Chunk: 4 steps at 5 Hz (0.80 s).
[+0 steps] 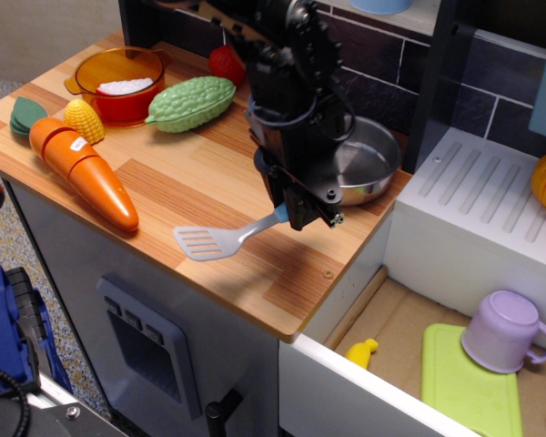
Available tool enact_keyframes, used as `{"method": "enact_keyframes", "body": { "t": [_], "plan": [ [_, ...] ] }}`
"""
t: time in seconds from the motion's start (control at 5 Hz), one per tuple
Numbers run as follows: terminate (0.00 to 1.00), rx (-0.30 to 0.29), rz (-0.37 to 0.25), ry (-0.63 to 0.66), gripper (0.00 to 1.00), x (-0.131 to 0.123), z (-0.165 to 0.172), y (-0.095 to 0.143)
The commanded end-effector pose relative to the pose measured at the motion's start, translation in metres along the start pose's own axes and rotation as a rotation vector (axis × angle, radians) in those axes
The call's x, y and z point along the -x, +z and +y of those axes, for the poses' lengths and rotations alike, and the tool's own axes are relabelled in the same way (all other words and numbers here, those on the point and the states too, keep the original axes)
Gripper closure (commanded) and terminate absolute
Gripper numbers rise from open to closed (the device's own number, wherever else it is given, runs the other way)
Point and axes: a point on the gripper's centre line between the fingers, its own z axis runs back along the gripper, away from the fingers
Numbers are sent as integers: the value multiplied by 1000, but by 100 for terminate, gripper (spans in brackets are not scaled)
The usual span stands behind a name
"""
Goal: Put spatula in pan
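Now spatula (220, 238) in gripper (296, 215), beside pan (364, 164).

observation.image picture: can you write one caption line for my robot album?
Gripper lifts the spatula by its blue handle above the wooden counter, beside the silver pan.

wooden counter (177, 187) | dark tiled back wall (373, 73) | white ribbed drainboard (482, 196) | grey cabinet front (146, 319)
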Motion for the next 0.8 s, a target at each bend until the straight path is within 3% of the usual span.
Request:
{"method": "enact_keyframes", "body": {
  "t": [0.0,0.2,0.6],
  "plan": [
    [0,-88,-25,-73,100,-25,13,41],
    [0,-100,-88,-114,100,-43,27,35],
    [0,-15,-182,-283,100,-86,53,24]
  ]
}}
